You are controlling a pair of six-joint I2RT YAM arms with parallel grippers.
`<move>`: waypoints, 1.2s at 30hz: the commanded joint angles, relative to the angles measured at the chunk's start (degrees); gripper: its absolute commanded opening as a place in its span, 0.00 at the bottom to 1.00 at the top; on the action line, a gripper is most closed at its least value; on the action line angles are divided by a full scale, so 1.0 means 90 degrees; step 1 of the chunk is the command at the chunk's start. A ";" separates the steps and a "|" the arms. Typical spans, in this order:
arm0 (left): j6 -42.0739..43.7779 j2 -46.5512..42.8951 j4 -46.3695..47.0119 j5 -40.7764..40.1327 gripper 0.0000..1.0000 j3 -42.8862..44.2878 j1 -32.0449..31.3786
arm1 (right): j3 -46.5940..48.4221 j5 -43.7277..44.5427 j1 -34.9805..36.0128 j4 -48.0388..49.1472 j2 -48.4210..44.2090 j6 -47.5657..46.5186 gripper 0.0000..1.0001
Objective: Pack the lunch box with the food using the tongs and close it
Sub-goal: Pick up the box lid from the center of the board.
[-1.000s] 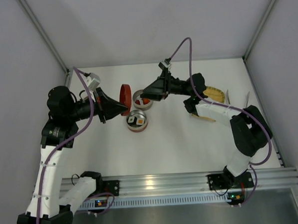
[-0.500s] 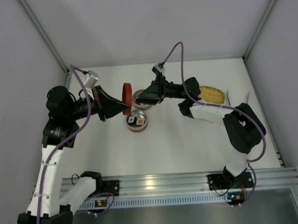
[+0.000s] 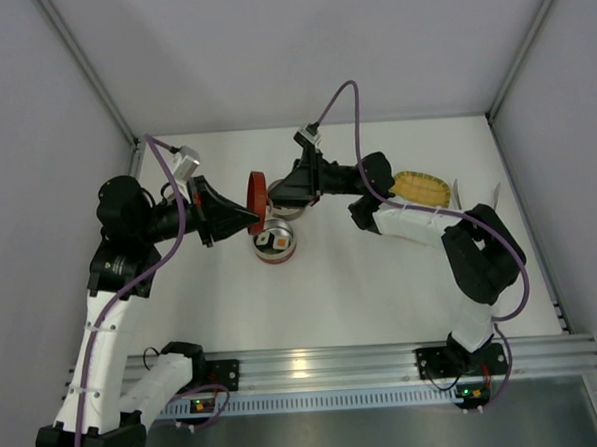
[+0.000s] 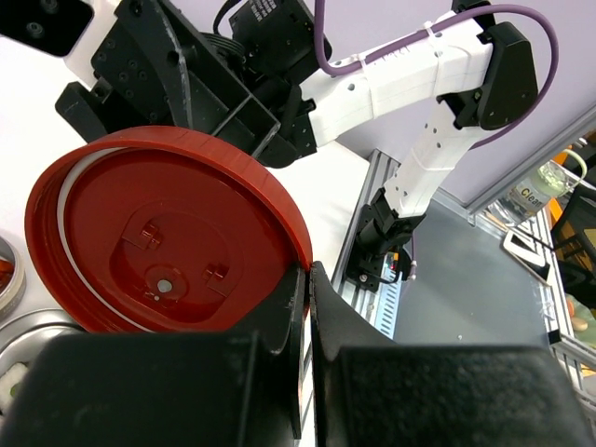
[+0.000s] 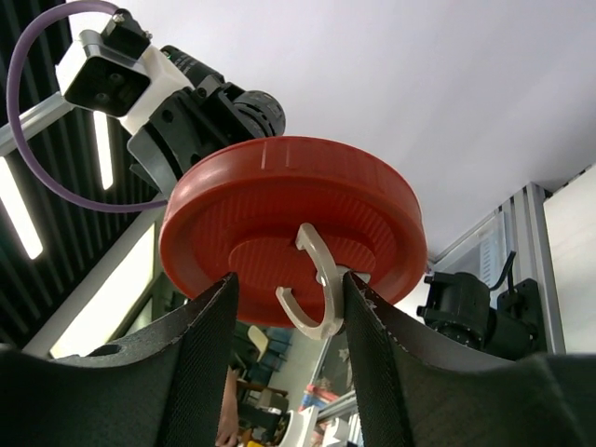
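Top external | left pincer (image 3: 251,222) clamps red lid (image 3: 256,192) | right pincer (image 3: 276,195) advanced leftward, parted around lid handle (image 5: 307,237)

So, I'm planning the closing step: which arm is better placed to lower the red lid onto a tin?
Probably the right. The right gripper has its jaws open either side of the loop handle on the red lid. The left gripper is shut on the lid's rim, holding it on edge.

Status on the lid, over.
Left gripper shut on red lid rim, lid on edge. Right gripper open, fingers astride lid handle. No obstruction seen.
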 commanded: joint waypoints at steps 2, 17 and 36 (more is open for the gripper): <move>-0.0087 -0.0132 0.0401 0.0187 0.00 -0.0006 -0.0015 | 0.0262 -0.0043 0.0219 0.0247 0.0119 -0.0191 0.46; 0.0264 -0.0191 0.0050 0.0159 0.00 -0.0065 -0.0025 | 0.0399 -0.0238 0.0316 -0.0417 0.0052 -0.0640 0.00; 0.4990 0.1009 -0.3776 -0.3708 0.95 0.2571 -0.0258 | 0.0554 0.3051 -0.0865 -0.9527 -0.1550 -0.4966 0.00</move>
